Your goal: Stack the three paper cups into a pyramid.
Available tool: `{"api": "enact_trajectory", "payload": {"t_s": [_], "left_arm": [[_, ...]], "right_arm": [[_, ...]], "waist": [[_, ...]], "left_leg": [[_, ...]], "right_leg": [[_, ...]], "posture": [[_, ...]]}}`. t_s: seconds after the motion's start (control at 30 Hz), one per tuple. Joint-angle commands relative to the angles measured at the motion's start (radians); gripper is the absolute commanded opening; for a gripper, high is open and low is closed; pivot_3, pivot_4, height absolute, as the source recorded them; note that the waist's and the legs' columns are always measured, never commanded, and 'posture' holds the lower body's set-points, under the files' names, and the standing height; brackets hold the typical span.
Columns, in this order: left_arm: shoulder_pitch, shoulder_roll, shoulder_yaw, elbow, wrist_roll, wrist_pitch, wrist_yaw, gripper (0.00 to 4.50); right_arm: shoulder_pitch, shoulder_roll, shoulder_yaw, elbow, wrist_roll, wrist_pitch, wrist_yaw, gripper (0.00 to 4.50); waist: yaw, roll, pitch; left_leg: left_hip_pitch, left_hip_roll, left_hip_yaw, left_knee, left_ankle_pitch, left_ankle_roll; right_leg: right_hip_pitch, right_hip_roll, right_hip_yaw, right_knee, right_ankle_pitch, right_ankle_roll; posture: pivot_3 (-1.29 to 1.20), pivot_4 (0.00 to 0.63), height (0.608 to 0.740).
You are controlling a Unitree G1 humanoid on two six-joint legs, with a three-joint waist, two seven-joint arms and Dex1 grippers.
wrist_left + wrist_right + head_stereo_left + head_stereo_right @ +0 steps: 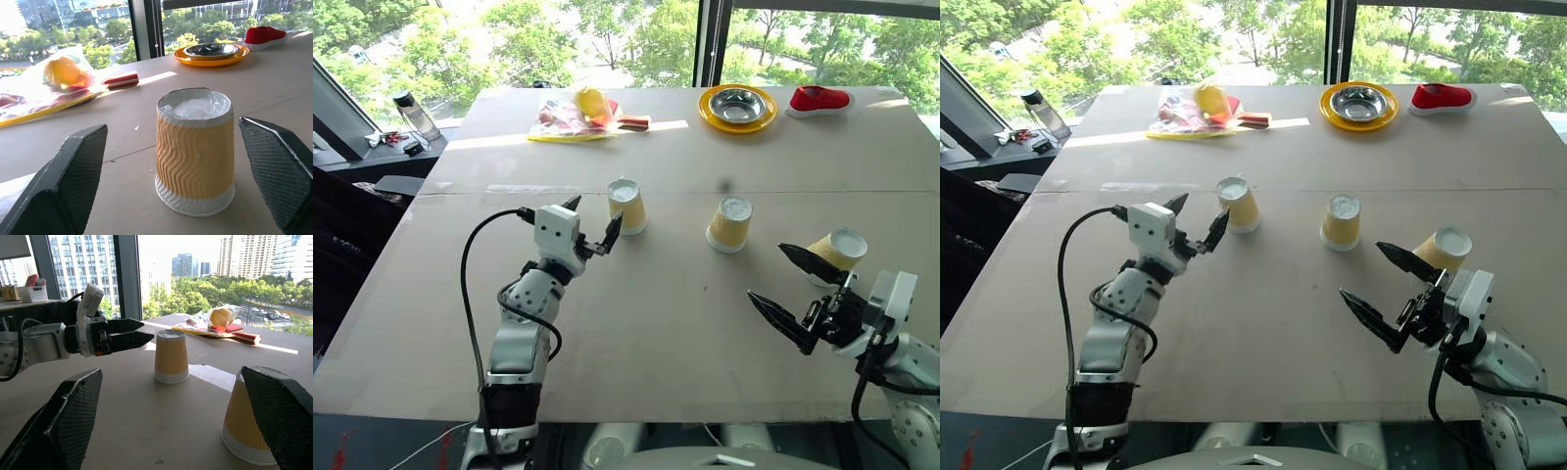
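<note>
Three paper cups stand upside down, apart, in a row across the middle of the table [656, 333] in the left eye view: left cup [627, 206], middle cup [730, 224], right cup [837, 252] nearest the right edge. Left wrist view: left gripper [183, 171], jaws wide, empty, flanking the left cup. Right wrist view: right gripper [181, 426], jaws wide, empty.
</note>
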Motion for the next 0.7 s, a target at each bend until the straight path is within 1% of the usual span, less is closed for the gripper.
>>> {"api": "enact_trajectory", "payload": {"t_s": [0.03, 0.13, 0.27, 0.4, 0.57, 0.6, 0.63, 0.7], "left_arm": [[-0.028, 0.006, -0.023, 0.064, 0.001, -0.045, -0.038, 4.41], [-0.066, 0.002, -0.028, 0.133, -0.009, -0.064, -0.06, 4.41], [-0.178, -0.017, -0.023, 0.305, 0.006, -0.143, -0.048, 4.41], [-0.243, -0.036, -0.023, 0.413, 0.001, -0.199, -0.056, 4.41], [-0.28, -0.043, -0.018, 0.493, -0.008, -0.237, -0.076, 4.41], [-0.281, -0.044, -0.018, 0.499, -0.01, -0.242, -0.081, 3.89], [-0.281, -0.043, -0.019, 0.5, -0.009, -0.246, -0.085, 3.64], [-0.287, -0.048, -0.026, 0.495, -0.012, -0.242, -0.097, 2.76]], "right_arm": [[-0.018, -0.012, 0.0, -0.027, 0.018, 0.009, -0.002, 4.5], [-0.024, -0.017, -0.003, -0.031, 0.021, 0.016, -0.004, 4.5], [-0.035, -0.013, 0.012, -0.041, 0.022, 0.028, -0.011, 4.5], [-0.04, -0.009, 0.025, -0.053, 0.021, 0.036, -0.023, 4.5], [-0.05, 0.001, 0.041, -0.066, 0.002, 0.039, -0.059, 4.5], [-0.052, 0.009, 0.047, -0.069, -0.012, 0.036, -0.075, 4.5], [-0.05, 0.019, 0.054, -0.077, -0.015, 0.036, -0.088, 4.5], [-0.04, 0.029, 0.056, -0.089, -0.017, 0.037, -0.109, 4.5]], "waist": [[-0.011, 0.0, 0.0], [-0.016, 0.0, 0.0], [-0.014, 0.0, 0.0], [-0.016, -0.001, 0.0], [-0.021, -0.001, 0.0], [-0.021, -0.001, 0.0], [-0.02, -0.001, 0.0], [-0.018, -0.001, 0.0]], "left_leg": [[-0.001, 0.0, 0.0, 0.0, 0.0, 0.0], [-0.002, 0.0, -0.001, -0.001, 0.0, 0.0], [-0.002, 0.0, -0.001, 0.0, 0.0, 0.0], [-0.002, 0.0, -0.001, 0.0, 0.0, 0.0], [-0.002, 0.0, -0.001, 0.0, 0.0, 0.0], [-0.002, 0.0, -0.001, 0.0, 0.0, 0.0], [-0.002, 0.0, -0.001, 0.0, 0.0, 0.0], [-0.002, 0.0, -0.001, 0.0, 0.0, 0.0]], "right_leg": [[-0.001, 0.0, 0.0, 0.0, 0.0, 0.0], [-0.001, 0.0, -0.001, -0.001, 0.0, 0.0], [-0.001, 0.0, -0.002, 0.0, 0.0, 0.0], [-0.001, 0.0, -0.001, 0.0, 0.0, 0.0], [-0.002, 0.0, -0.001, 0.0, 0.0, 0.0], [-0.002, 0.0, -0.001, 0.0, 0.0, 0.0], [-0.002, 0.0, -0.001, 0.0, 0.0, 0.0], [-0.002, 0.0, -0.001, 0.0, 0.0, 0.0]], "posture": [[0.0, 0.15, 0.732], [0.0, 0.15, 0.732], [0.0, 0.15, 0.732], [0.0, 0.15, 0.732], [0.0, 0.15, 0.732], [0.0, 0.15, 0.732], [0.0, 0.15, 0.732], [0.0, 0.15, 0.732]]}}
